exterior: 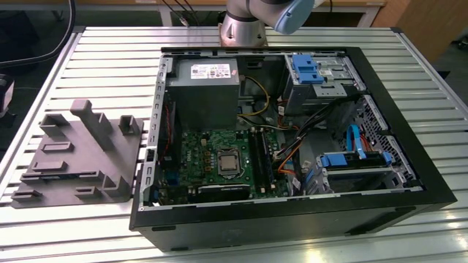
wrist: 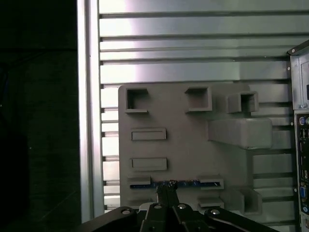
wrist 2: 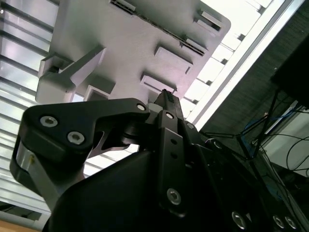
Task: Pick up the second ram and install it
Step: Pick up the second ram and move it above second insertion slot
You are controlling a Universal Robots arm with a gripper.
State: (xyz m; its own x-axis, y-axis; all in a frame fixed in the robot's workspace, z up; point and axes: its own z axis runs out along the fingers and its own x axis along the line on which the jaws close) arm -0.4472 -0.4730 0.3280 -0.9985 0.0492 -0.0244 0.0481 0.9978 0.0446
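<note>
Your pincer [wrist: 166,189] is pressed together, empty, lined up with the ram [wrist: 190,183] in the first wrist view. The ram sits slotted in the grey tray [wrist: 188,150] by the counter's [exterior: 109,55] edge. The case's [exterior: 292,224] label is unreadable.

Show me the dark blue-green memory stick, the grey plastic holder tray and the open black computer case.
Memory stick [wrist: 188,183]: first wrist view, exposed long edge.
Holder tray [wrist: 188,145]: first wrist view, flat middle.
Computer case [exterior: 292,219]: exterior view, near wall.
</note>
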